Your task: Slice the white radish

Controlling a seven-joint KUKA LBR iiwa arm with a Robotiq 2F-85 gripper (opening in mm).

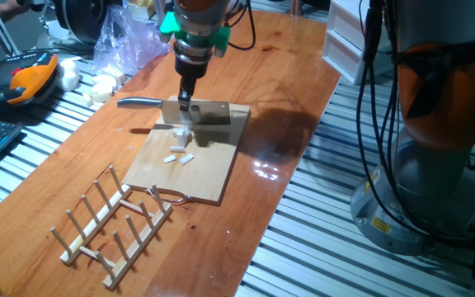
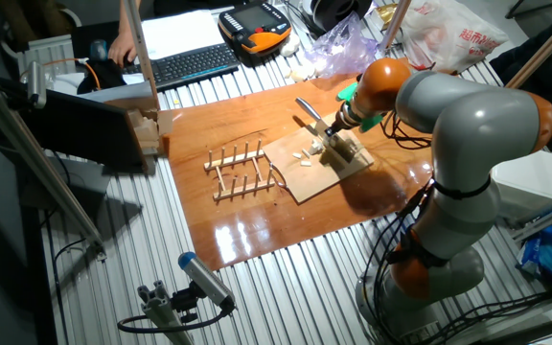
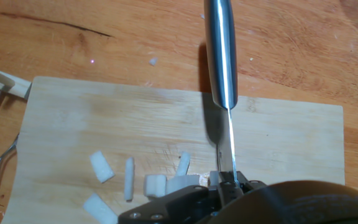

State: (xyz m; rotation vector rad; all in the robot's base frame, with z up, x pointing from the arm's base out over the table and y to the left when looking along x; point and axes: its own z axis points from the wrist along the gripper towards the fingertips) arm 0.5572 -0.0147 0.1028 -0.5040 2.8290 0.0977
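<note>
Wooden surface [image 1: 279, 74], glossy, set on a ribbed metal bench; keyboard and orange pendant at the frame's left edge.

Claw [image 1: 186, 101]: pointed down at upper centre of the frame, clenched on the spine of a knife [image 1: 190, 113]. In the hand view the fingers [image 3: 227, 182] pinch the blade edge-on, with the steel handle [image 3: 220, 50] running toward the top of the frame.

Knife: blade standing on the wooden board [image 1: 213, 177], handle projecting left over the bare surface.

White radish [image 1: 181, 131]: remaining chunk touching the blade on its near side, on the board's upper half. Cut pieces [image 1: 180, 154] lie flat just below it, a few loose strips and blocks, near one another.

Wooden rack [image 1: 114, 219]: pegged, lower left of the frame, just beside the board's wire handle.

Plastic bag [image 1: 126, 37]: upper left, with white lumps beside it.
</note>
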